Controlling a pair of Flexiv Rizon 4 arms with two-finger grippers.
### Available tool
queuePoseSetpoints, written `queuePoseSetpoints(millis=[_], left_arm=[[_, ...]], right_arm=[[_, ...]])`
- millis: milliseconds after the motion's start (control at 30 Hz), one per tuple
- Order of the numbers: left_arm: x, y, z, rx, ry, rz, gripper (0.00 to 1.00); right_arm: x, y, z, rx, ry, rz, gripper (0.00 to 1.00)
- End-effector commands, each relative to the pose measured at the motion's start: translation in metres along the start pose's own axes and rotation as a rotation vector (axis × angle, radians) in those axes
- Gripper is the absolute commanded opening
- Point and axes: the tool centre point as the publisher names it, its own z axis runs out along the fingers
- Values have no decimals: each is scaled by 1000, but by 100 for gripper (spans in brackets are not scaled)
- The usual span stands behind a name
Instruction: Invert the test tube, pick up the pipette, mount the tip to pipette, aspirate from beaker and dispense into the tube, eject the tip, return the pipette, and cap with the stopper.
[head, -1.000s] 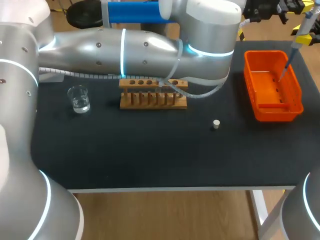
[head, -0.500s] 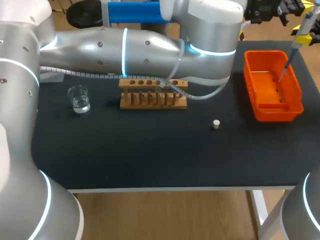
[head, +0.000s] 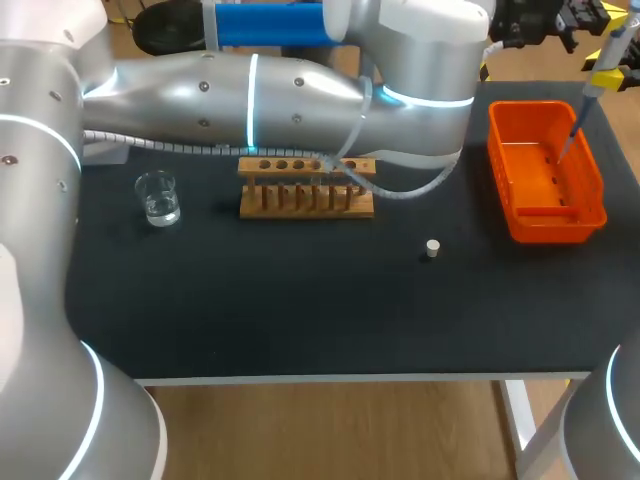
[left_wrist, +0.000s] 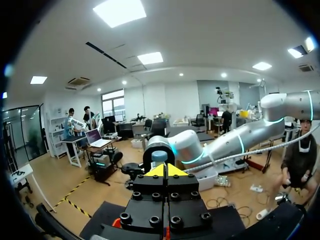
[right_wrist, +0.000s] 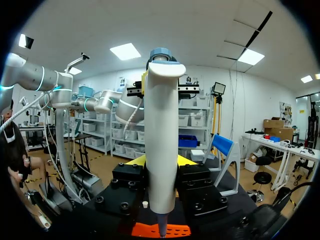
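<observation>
A black table (head: 300, 310) carries a wooden rack (head: 306, 188), a glass beaker (head: 157, 197) holding clear liquid, and a small white stopper (head: 432, 248). All three sit well apart from the right claw (right_wrist: 161, 160). That claw clamps a white pipette (right_wrist: 161, 150) upright between its fingers, narrow end down over an orange bin (head: 530, 225). The left claw (left_wrist: 165, 170) has its yellow tips pressed together.
</observation>
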Motion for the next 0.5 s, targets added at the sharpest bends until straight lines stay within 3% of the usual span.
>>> queuePoseSetpoints(millis=[33,500], left_arm=[[0,6,7,45,-8,-1,0],[0,12,10,20,0,-5,0]], right_arm=[[-2,0,-2,0,7,0,0],[-2,0,-2,0,7,0,0]])
